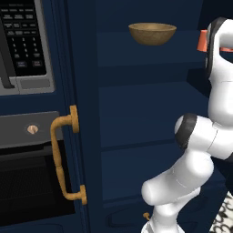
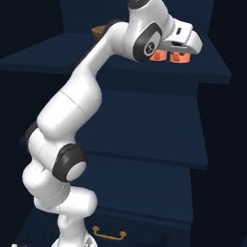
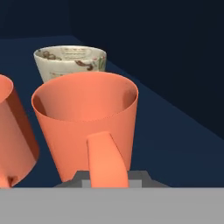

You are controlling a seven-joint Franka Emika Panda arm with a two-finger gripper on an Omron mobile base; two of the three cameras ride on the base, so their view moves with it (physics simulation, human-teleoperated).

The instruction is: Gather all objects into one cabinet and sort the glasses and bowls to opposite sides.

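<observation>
Reaching into the tall navy cabinet point(image 1: 82, 150), I have my gripper point(image 2: 179, 48) up at the upper shelf point(image 2: 212, 72), near its right-hand end. My fingers are drawn narrow on the handle of a coral-orange cup point(image 3: 89, 118), which the hand view puts right in front of me with that handle between my tips; whether its base is already down on the shelf I cannot tell, because the bottom of that view cuts it off.

As I judge it, the gathering is well along. The olive-brown bowl point(image 1: 152, 33) sits toward the left end of the same shelf, well apart from the cups, which cluster at the right end, so the two sides are taking shape. Left for me: set this cup down if it is not, let go, and check for any stragglers outside.

Only the hand view shows the cream patterned cup point(image 3: 70, 61) behind mine; it also shows a second orange cup point(image 3: 13, 131) just beside mine. The left base view gives the bowl whole and the open door's brass handle point(image 1: 63, 154). The right base view shows two orange cups under my hand and barely a sliver of bowl behind my arm.
</observation>
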